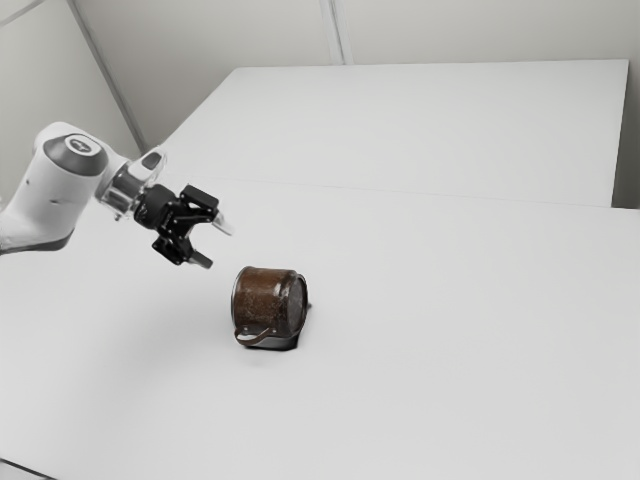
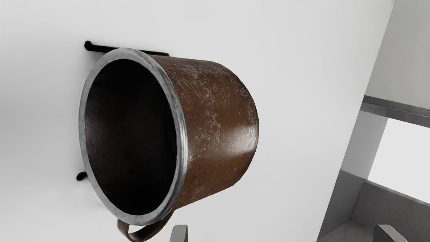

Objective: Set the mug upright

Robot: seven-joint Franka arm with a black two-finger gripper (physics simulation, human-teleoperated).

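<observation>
Our gripper [image 1: 218, 247] is wide open and empty, likely to fit around the mug [image 2: 215, 127] lying sideways.

Mug [image 2: 215, 117]: looks like brown metal, worn and scratched, glossy where light catches. Rim [image 2: 181, 141]: grey metal, faintly uneven, shiny. Table [image 1: 450, 350]: smooth, matt. Arm [image 1: 52, 190]: smooth, plastic-looking shell.
</observation>
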